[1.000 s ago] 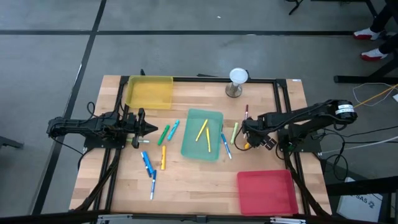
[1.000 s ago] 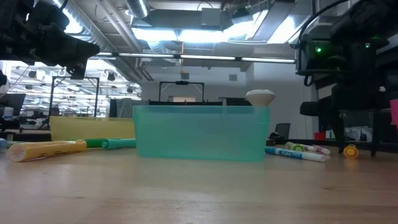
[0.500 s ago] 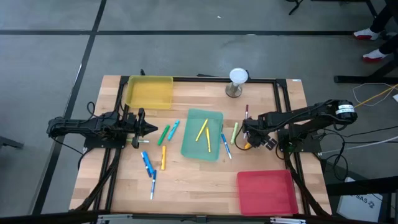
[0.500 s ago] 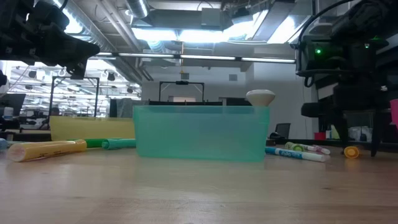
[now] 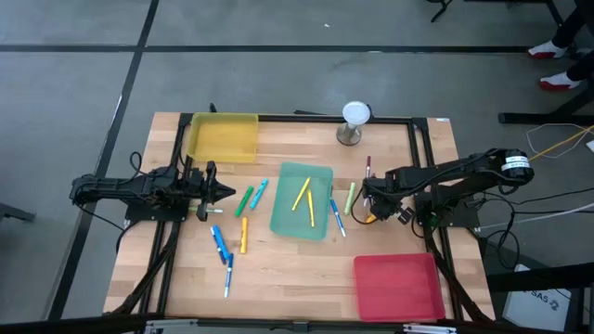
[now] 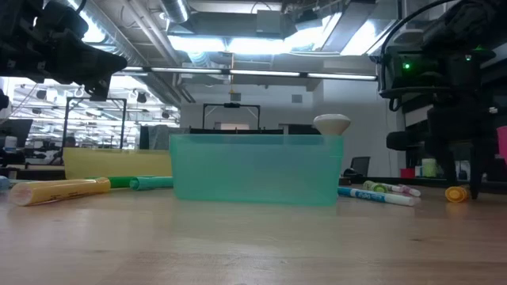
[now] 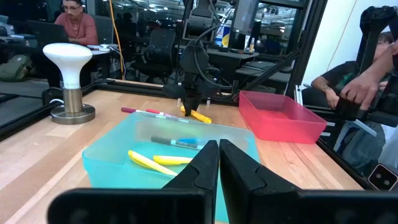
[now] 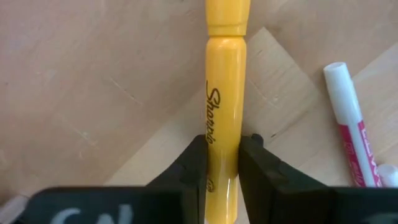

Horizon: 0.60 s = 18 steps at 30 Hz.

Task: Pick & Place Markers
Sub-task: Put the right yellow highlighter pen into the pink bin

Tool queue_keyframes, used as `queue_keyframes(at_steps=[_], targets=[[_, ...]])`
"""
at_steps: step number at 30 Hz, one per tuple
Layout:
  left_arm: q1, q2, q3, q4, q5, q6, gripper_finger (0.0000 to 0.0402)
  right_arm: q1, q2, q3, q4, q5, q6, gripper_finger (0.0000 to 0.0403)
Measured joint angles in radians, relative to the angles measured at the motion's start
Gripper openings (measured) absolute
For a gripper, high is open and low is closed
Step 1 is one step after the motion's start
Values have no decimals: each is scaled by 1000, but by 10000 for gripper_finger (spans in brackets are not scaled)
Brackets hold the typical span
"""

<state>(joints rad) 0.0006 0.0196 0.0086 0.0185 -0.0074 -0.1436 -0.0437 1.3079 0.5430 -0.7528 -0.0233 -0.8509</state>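
My right gripper (image 5: 368,215) points down at the table's right side, shut on a yellow marker (image 8: 225,74) that lies flat on the wood; the low view shows that marker's end (image 6: 455,194). A pink-and-white marker (image 8: 351,124) lies beside it. My left gripper (image 5: 227,192) waits shut and level at the left, touching nothing. Two yellow markers (image 5: 304,199) lie in the teal tray (image 5: 290,223). Green and teal markers (image 5: 251,196) and blue and orange ones (image 5: 230,243) lie to its left. My right gripper pinches the yellow marker's barrel (image 8: 222,140) between its two fingers (image 8: 196,163), which come from above, pointing down, and lie across the marker. The marker still rests flat on the table.
A blue marker (image 5: 337,215), a light green one (image 5: 350,197) and a red one (image 5: 368,167) lie between the teal tray and my right gripper. A yellow tray (image 5: 223,137) stands far left, a red tray (image 5: 399,286) near right, a white-topped stand (image 5: 355,122) at the far edge.
My right gripper has stayed over the yellow marker and shut its fingers onto the barrel. In the low view the marker's end has slid slightly sideways on the table.
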Motion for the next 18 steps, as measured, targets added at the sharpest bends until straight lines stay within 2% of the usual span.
queue_keyframes(at_steps=[10,18], targets=[[0,0,0,0,0,0,11,0,0,5,-12,1,12,67],[0,0,0,0,0,0,10,2,-21,82,-49,-3,54,67]])
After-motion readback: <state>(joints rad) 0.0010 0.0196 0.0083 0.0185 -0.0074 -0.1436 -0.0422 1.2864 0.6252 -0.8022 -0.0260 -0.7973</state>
